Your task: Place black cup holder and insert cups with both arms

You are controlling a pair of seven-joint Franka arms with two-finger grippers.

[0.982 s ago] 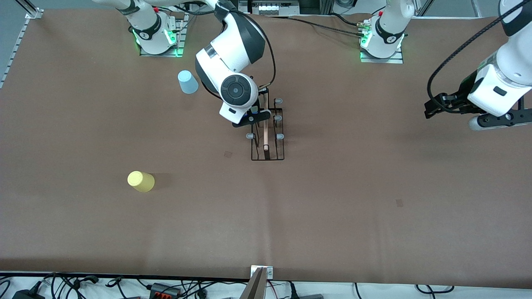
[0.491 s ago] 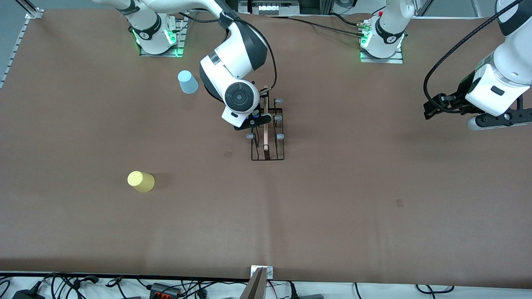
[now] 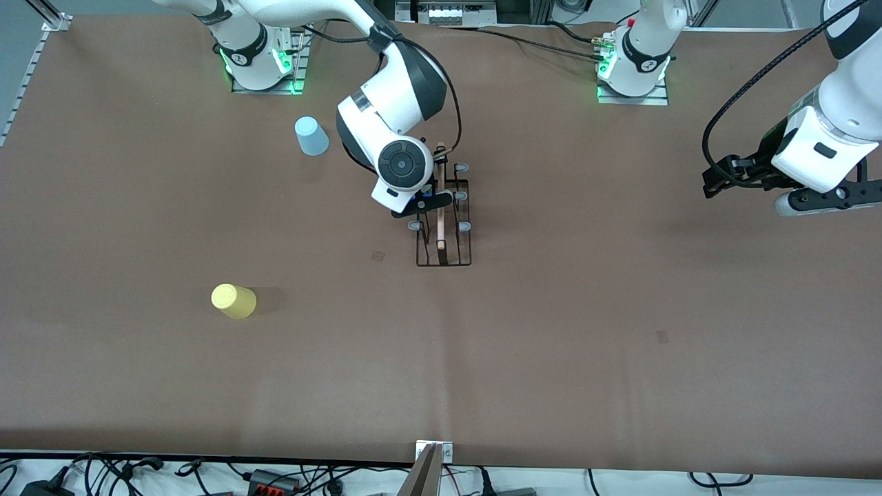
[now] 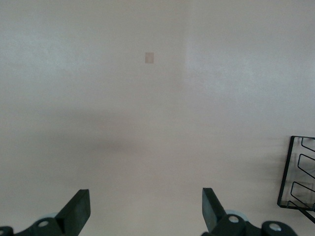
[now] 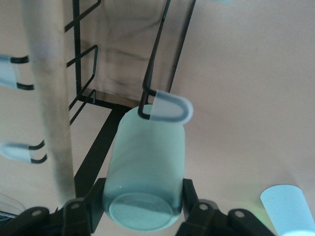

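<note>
- Mint green cup (image 5: 143, 180), thin plastic, sits clamped between the fingers of my right gripper (image 5: 142, 209), its mouth at a pale capped prong (image 5: 170, 109) of the black cup holder (image 3: 443, 222).
- It looks light, smooth and easy to dent, so I judge a gentle squeeze across the lower wall near the closed base, as it is held now, to be the right hold.
- Holder stands on the brown table (image 3: 551, 310) at mid-table, a wooden rod (image 3: 439, 200) along its top; being thin wire, it may slide if I push hard.
- Light blue cup (image 3: 311, 136) stands toward the right arm's end, near that arm's base.
- Yellow cup (image 3: 233, 301) stands nearer the front camera, well apart from the holder.
- My left gripper (image 4: 145, 209) waits over bare table at the left arm's end, fingers spread apart and empty.
</note>
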